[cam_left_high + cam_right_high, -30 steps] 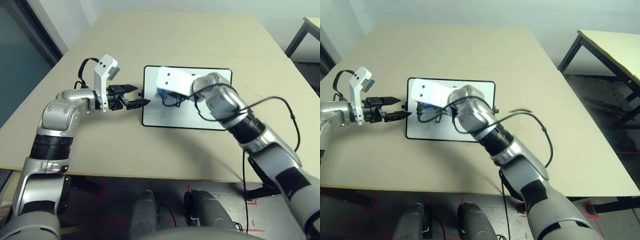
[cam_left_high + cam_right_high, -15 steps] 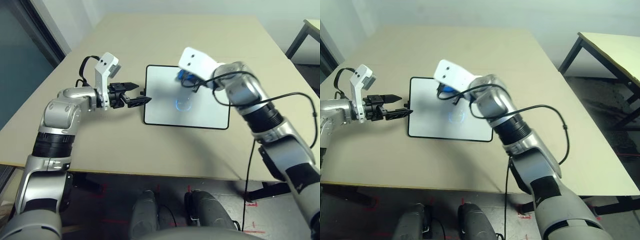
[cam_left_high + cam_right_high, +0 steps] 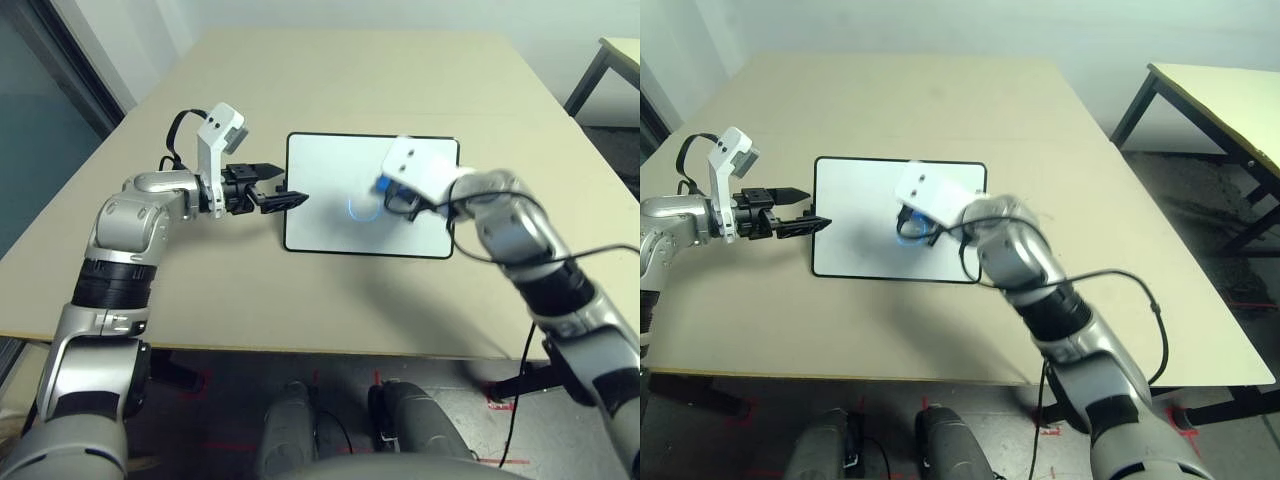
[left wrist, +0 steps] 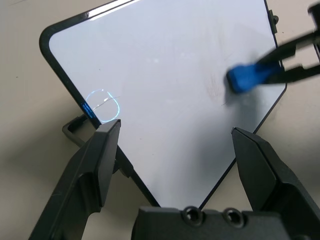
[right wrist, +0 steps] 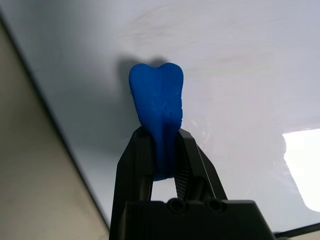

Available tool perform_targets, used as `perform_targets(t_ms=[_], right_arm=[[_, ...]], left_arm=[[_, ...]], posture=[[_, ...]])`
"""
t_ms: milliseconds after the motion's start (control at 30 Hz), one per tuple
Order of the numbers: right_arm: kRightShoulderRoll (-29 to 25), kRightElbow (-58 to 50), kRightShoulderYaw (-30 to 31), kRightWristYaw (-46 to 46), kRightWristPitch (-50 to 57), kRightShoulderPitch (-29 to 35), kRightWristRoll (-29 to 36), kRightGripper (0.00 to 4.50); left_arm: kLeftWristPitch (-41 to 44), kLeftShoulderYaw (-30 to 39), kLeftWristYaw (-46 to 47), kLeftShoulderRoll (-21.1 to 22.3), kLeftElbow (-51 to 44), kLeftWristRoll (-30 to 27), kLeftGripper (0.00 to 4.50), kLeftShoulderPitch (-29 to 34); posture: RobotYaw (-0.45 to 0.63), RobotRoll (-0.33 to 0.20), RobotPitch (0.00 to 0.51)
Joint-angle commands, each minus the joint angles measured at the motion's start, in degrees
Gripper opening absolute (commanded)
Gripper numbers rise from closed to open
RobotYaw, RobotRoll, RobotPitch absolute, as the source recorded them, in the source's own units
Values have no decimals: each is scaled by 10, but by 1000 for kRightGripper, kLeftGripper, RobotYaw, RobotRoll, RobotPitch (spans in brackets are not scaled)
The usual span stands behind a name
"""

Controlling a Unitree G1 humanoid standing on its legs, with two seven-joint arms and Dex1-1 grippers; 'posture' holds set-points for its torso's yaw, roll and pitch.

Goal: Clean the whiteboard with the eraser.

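The whiteboard (image 3: 330, 225) lies flat in the middle of the table, white with a thin black frame. My right gripper (image 3: 388, 192) hovers over its right half, shut on the small blue eraser (image 3: 383, 186), whose free end meets the board surface (image 5: 240, 60). The right wrist view shows the eraser (image 5: 157, 107) pinched between both black fingers (image 5: 135, 165). My left gripper (image 3: 287, 194) is open at the board's left short side. Its fingers (image 4: 102, 150) stand on either side of that edge near the black knob (image 4: 75, 131), and the eraser (image 4: 245, 79) lies beyond them.
The beige table (image 3: 380, 80) stretches well beyond the board on every side. A second table (image 3: 1230, 95) stands off to the right across a gap of floor. My right arm's black cable (image 3: 600, 255) hangs near the table's front right.
My right gripper has swept the eraser from the board's left part, through its far middle, to the right half. The left gripper has stayed at the left edge. The camera has shifted slightly.
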Motion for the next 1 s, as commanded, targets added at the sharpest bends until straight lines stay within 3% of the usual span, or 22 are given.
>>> perform_targets(t_ms=[33,133,333,500,633,800,1000], right_arm=[[-6,12,20,-4,6,9,12,566],[-4,29,14,-8,-1,-2,16,565],[38,71,-77,-39,-18,-84,51,565],[88,82,-212,-90,-12,-203,100,565],[43,195,-313,-186,-75,-265,84,565],[-17,267,-360,-246,-85,-182,82,565],[-10,229,-390,-282,-43,-40,98,565]], left_arm=[[-5,-5,-3,1,6,5,4500,-6],[-9,-2,0,0,6,5,4500,-6],[-79,41,49,-36,30,3,4500,-26],[-187,112,130,-95,61,-6,4500,-64],[-297,178,233,-135,95,4,4500,-71],[-385,218,319,-142,157,27,4500,-45],[-436,237,346,-135,235,32,4500,-5]], posture=[[-129,0,93],[-127,0,93],[-122,0,94],[-118,0,96],[-116,0,91],[-110,0,78],[-106,0,81]])
